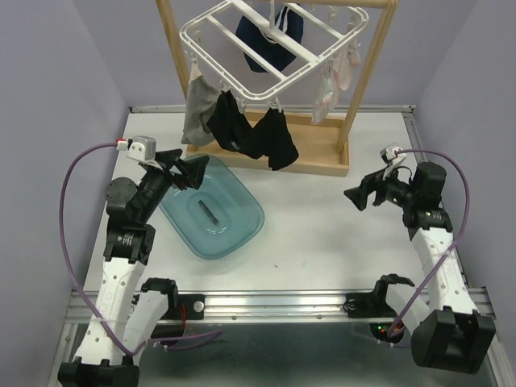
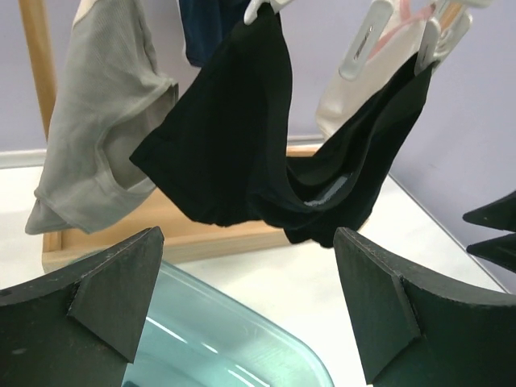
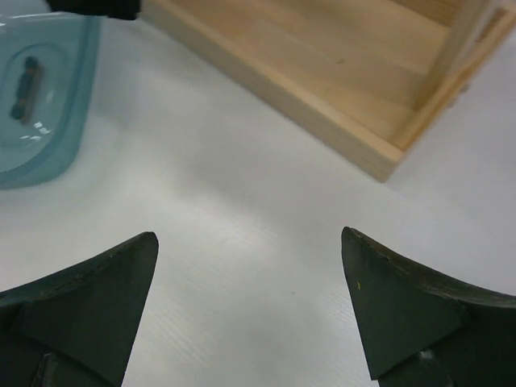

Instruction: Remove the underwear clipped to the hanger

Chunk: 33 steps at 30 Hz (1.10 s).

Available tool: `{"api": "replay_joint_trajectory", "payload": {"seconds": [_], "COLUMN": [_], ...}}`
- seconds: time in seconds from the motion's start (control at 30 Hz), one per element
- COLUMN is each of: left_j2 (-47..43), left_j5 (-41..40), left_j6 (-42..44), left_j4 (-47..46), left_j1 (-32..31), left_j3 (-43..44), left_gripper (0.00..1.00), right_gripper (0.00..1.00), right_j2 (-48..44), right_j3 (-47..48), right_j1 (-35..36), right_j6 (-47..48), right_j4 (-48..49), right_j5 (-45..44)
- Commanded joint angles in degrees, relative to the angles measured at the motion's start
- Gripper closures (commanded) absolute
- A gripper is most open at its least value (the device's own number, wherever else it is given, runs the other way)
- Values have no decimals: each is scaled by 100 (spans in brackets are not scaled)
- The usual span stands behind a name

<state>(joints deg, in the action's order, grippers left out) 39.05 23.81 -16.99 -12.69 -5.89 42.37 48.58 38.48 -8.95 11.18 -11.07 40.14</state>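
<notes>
The white hanger [image 1: 266,40] hangs from a wooden stand at the back of the table. Clipped to it are black underwear [image 1: 251,133] [image 2: 266,137], a grey piece [image 1: 196,105] [image 2: 101,137], a navy one [image 1: 270,36] and pale ones [image 1: 334,81] [image 2: 363,81]. My left gripper [image 1: 191,173] [image 2: 246,242] is open and empty, just in front of and below the black underwear, over the near side of a teal tub. My right gripper [image 1: 364,193] [image 3: 250,242] is open and empty above bare table, right of the stand's base.
A teal plastic tub [image 1: 211,208] [image 2: 234,339] [image 3: 40,97] lies on the table under the left gripper. The wooden stand [image 1: 270,153] [image 3: 322,72] has a flat base tray and two upright posts. Purple walls close in left, right and behind.
</notes>
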Motion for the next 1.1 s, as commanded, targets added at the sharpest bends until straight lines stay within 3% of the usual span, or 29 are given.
{"api": "replay_joint_trajectory", "payload": {"seconds": [0.0,0.13,0.33,0.57,0.73,0.83,0.97,1.07], "left_j2": [-230,-485,-845,-952,-1039,-1022,-602,-241], "left_j5": [159,62,-315,-386,-176,167,387,81], "left_j6": [214,284,539,513,320,-31,-366,-401], "left_j4": [55,65,38,56,-198,-655,-946,-946], "left_j1": [27,27,27,27,27,27,0,-52], "left_j3": [114,-228,-817,-888,-941,-976,-504,58], "left_gripper": [1,1,1,1,2,3,8,10], "right_gripper": [0,0,0,0,0,0,0,0], "right_j2": [476,1354,2408,3218,3115,2965,2702,2499], "right_j3": [931,2527,4269,5502,5337,5091,4574,4152], "right_j1": [77,665,2605,3645,3699,3707,3699,3699], "right_j6": [597,482,411,595,798,877,877,983], "right_j4": [-501,-756,-687,-589,-607,-607,-598,-572], "right_j5": [2268,2122,113,-1709,-2264,-2125,-1844,-1747]}}
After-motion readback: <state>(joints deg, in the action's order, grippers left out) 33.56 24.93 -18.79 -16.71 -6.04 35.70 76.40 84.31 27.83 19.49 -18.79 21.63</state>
